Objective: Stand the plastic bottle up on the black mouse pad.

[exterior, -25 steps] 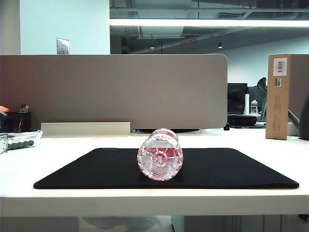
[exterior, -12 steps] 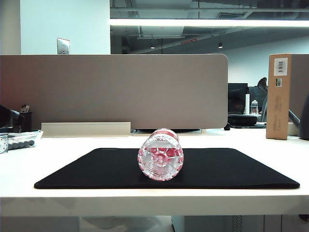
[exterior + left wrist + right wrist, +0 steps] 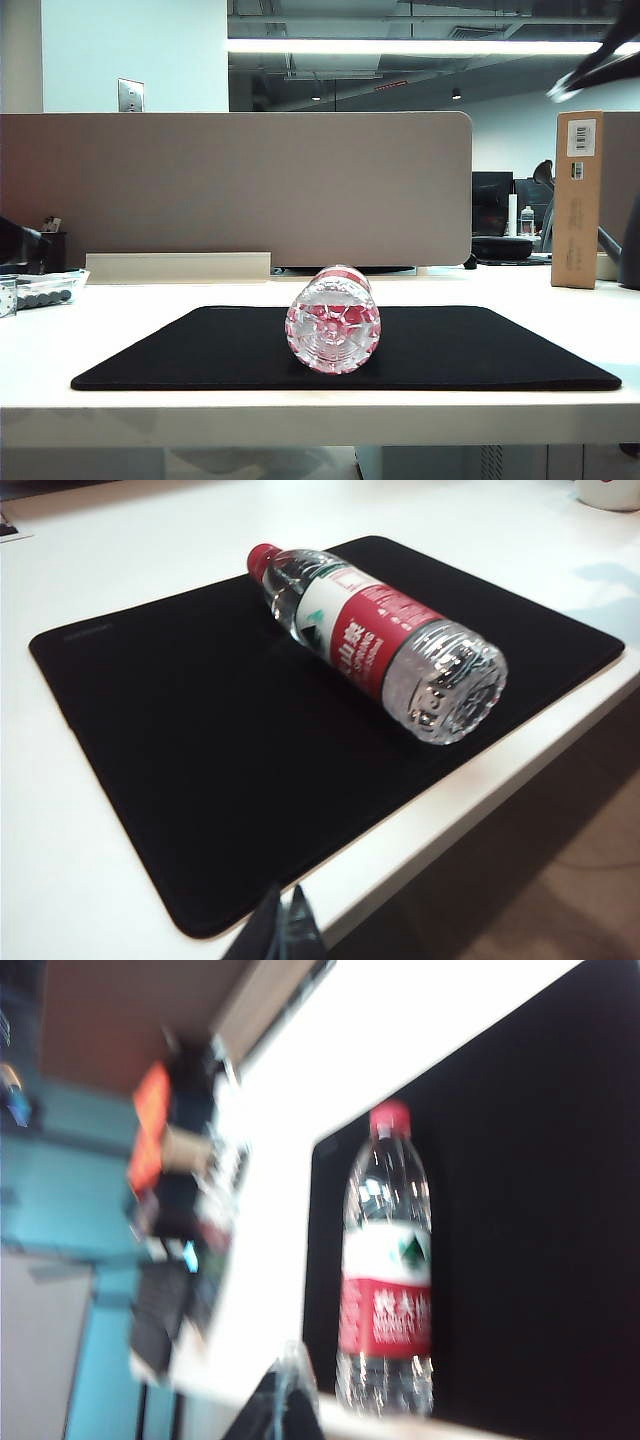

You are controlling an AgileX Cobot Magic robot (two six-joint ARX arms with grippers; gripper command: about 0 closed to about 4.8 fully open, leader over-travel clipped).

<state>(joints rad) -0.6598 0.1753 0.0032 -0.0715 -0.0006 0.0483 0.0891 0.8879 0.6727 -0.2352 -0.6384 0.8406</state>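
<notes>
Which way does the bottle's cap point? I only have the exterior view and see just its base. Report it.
Observer: In the left wrist view, the bottle lies on its side on the mouse pad. Its red cap points away from the front edge of the table.
Operator: Now give me the left gripper.
Observer: The left gripper hangs over that front edge near a corner of the pad, apart from the bottle. Its jaws look shut and empty.
Operator: And the right one.
Observer: The right gripper is shut and empty, apart from the bottle and nearer its base than its cap.
</notes>
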